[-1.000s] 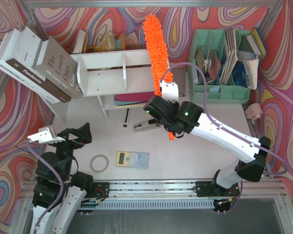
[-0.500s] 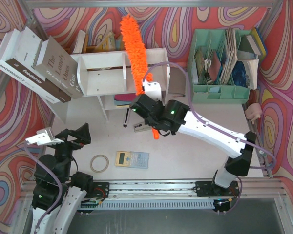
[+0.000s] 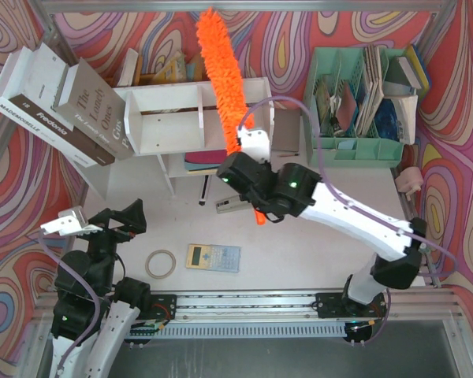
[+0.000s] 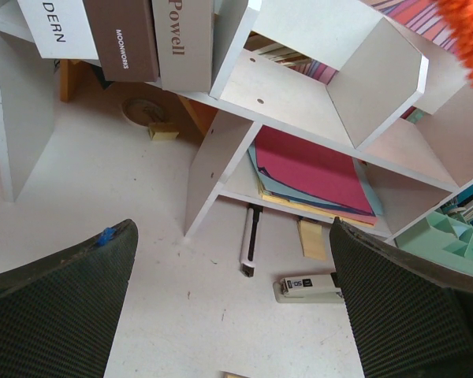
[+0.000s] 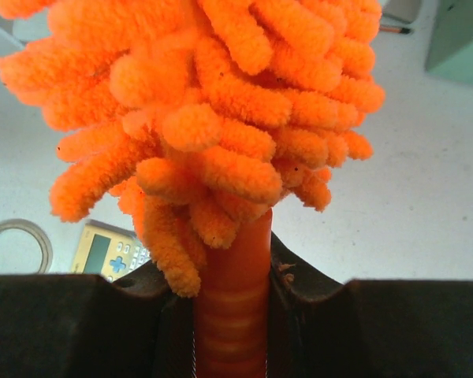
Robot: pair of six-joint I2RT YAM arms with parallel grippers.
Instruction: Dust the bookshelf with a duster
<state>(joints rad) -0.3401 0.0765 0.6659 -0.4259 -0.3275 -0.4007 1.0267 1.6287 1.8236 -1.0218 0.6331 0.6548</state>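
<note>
Since a second ago the duster (image 3: 221,71) has swung left from the right end of the bookshelf (image 3: 169,98) to about its middle divider, then eased a touch back rightward; the right arm swung with it, while the left arm kept its place. Nearest the bases, left gripper (image 4: 234,236) sits idle, jaws spread wide, holding nothing. Tape roll (image 3: 161,264) and calculator (image 3: 213,257) lie on the table just to the right of it, stapler (image 3: 235,206) a little farther, in front of the shelf. Right gripper (image 5: 232,287) is pinched tight on the ribbed orange handle just under the fluffy head, the handle's tail poking out on the near side. Farther on, the head lies across the shelf's top board, its tip past the rear edge toward the patterned wall; whether the fibres press on the board cannot be told from above. Judgement: duster looks light, head soft and yielding, handle slim, stiff and smooth enough to twist in a pinch. The ribbed stretch close to the head looks the best place to hold, for short leverage and steadier sweeps.
</note>
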